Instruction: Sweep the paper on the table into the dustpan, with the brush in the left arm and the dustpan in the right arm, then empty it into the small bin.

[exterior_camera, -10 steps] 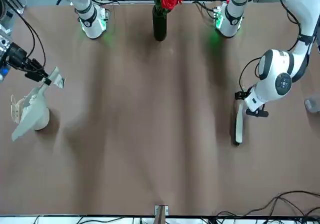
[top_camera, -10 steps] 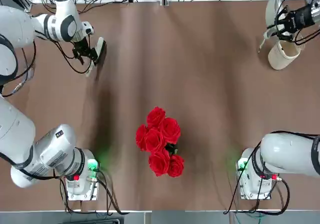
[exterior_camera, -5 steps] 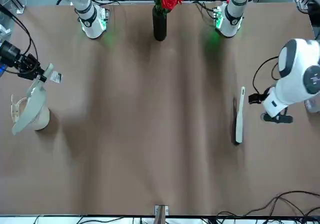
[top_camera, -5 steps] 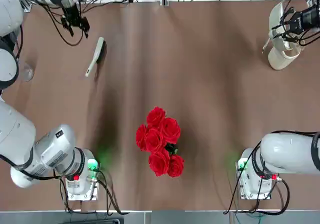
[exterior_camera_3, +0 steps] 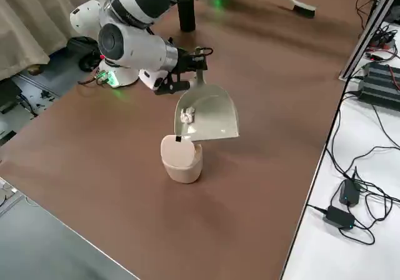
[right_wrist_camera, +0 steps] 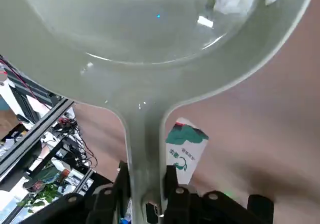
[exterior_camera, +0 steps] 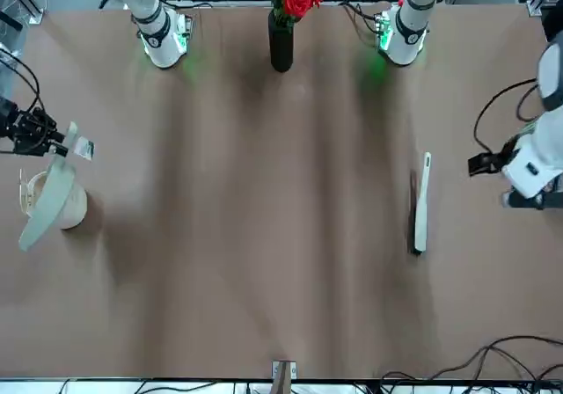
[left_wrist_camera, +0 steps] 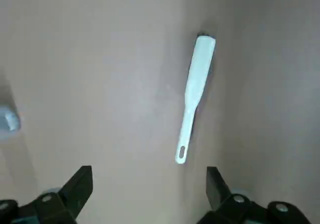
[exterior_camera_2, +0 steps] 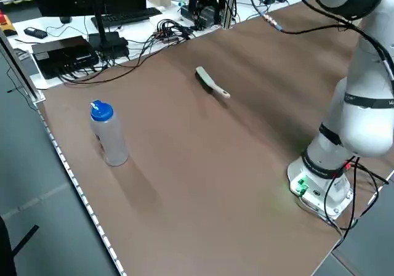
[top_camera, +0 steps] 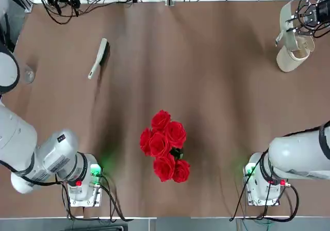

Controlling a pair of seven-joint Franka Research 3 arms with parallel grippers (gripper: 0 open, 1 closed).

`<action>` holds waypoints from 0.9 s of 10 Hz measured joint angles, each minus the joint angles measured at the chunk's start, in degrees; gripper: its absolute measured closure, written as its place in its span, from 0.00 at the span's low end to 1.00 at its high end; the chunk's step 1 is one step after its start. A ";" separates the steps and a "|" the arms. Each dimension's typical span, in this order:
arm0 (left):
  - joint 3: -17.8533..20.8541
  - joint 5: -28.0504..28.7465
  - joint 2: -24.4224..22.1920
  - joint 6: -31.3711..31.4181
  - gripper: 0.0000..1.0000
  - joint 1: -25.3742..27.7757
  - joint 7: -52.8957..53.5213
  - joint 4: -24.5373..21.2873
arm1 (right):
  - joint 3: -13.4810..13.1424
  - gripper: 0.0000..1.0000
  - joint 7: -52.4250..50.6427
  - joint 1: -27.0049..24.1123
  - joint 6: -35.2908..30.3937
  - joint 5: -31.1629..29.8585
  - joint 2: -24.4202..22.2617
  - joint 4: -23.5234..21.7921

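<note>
The left gripper (left_wrist_camera: 145,194), open, has released the brush (top_camera: 98,58) at ten o'clock on the counter (top_camera: 206,76) and withdrawn. The right gripper (exterior_camera_3: 187,67) still clamps the dustpan (exterior_camera_3: 209,114) over the small bin (exterior_camera_3: 181,158) at two o'clock; emptying looks underway.

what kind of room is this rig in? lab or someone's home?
Most likely a robotics lab. Two bench-mounted arms: the left arm and the right arm are bolted to the table. A keyboard, electronics and loose cables crowd its edge.
</note>
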 joint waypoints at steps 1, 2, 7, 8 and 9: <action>1.92 -0.13 -0.54 -0.18 0.00 -3.12 -0.03 0.15 | -0.61 0.67 1.69 -0.03 -1.83 0.63 0.80 1.72; 5.40 -1.37 -1.34 -0.32 0.00 -7.13 -0.32 0.17 | -1.27 0.67 2.79 -0.04 -3.81 1.13 1.64 3.56; 23.32 -7.53 -8.87 -1.93 0.00 -20.81 0.16 0.25 | -3.52 0.67 3.29 -0.09 -9.35 5.09 6.67 7.76; 27.13 -7.87 -9.55 -2.80 0.00 -24.56 0.28 0.25 | -3.56 0.67 3.31 -0.09 -10.57 5.10 6.67 7.91; 30.37 -9.09 -10.04 -3.19 0.00 -27.86 0.27 0.25 | -3.58 0.67 3.32 -0.08 -11.47 5.10 6.67 8.16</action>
